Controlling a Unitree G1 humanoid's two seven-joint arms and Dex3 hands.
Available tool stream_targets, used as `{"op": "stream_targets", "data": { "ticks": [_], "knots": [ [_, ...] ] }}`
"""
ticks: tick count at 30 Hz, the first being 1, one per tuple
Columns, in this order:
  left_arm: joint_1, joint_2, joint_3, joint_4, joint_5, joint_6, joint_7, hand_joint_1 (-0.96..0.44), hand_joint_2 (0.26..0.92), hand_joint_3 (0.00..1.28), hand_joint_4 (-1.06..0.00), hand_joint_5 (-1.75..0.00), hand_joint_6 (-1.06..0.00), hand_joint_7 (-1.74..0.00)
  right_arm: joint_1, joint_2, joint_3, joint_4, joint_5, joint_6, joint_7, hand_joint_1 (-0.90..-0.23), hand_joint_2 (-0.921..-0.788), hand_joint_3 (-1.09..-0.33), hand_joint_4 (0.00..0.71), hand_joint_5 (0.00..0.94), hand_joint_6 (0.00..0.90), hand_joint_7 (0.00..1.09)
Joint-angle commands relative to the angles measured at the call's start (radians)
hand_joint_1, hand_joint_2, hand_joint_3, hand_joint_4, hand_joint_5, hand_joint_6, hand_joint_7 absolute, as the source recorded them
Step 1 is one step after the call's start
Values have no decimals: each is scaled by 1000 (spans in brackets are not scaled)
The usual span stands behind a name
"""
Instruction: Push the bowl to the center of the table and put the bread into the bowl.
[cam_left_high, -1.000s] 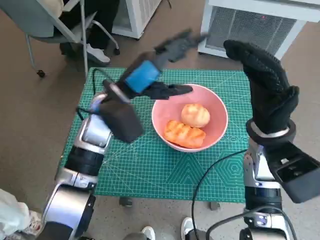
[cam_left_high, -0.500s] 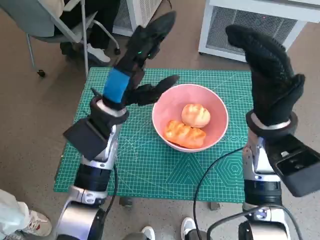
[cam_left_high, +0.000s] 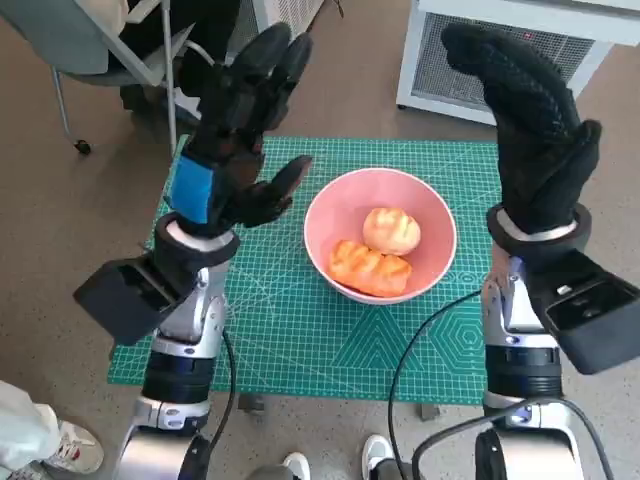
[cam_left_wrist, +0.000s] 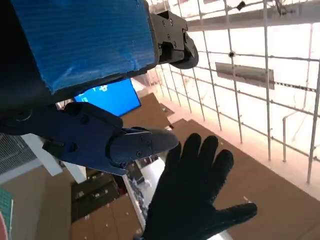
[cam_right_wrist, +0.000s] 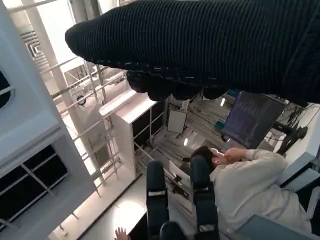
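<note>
A pink bowl (cam_left_high: 345, 205) stands near the middle of the green cutting mat (cam_left_high: 290, 330) in the head view. Two pieces of browned bread lie inside it: a round roll (cam_left_high: 391, 230) and a longer piece (cam_left_high: 369, 268). My left hand (cam_left_high: 235, 125) is raised above the mat's left side, fingers spread upward, holding nothing. My right hand (cam_left_high: 530, 130) is raised above the mat's right edge, fingers close together and empty. The left wrist view shows the blue-taped back (cam_left_wrist: 85, 40) and my gloved right hand (cam_left_wrist: 192, 195) held open. The glove (cam_right_wrist: 210, 45) crosses the right wrist view.
A white slatted unit (cam_left_high: 500, 50) stands beyond the table's far right. A grey chair (cam_left_high: 90, 50) with a person's legs and shoe (cam_left_high: 195, 105) sits at the far left. A seated person (cam_right_wrist: 245, 185) shows in the right wrist view. Shoes (cam_left_high: 295, 465) show below the table's near edge.
My left hand has lifted away from the bowl's left rim and swung upright to the left, fingers now pointing up. The right hand stayed raised. The bowl and bread have not moved.
</note>
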Motion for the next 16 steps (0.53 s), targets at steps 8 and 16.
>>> {"op": "stream_targets", "data": {
  "ticks": [8, 16],
  "knots": [
    [23, 2, 28, -17, -4, -24, 7, -525, 921, 413, -276, 0, -285, -269, -20, 7, 8, 58, -10, -16, -1, -565, -921, -785, 152, 266, -1, 645],
    [23, -1, 41, -13, -7, -18, 9, -523, 921, 384, -279, -3, -319, -250, -18, 9, 16, 57, -16, -18, -1, -569, -921, -781, 171, 231, -1, 650]
  ]
}}
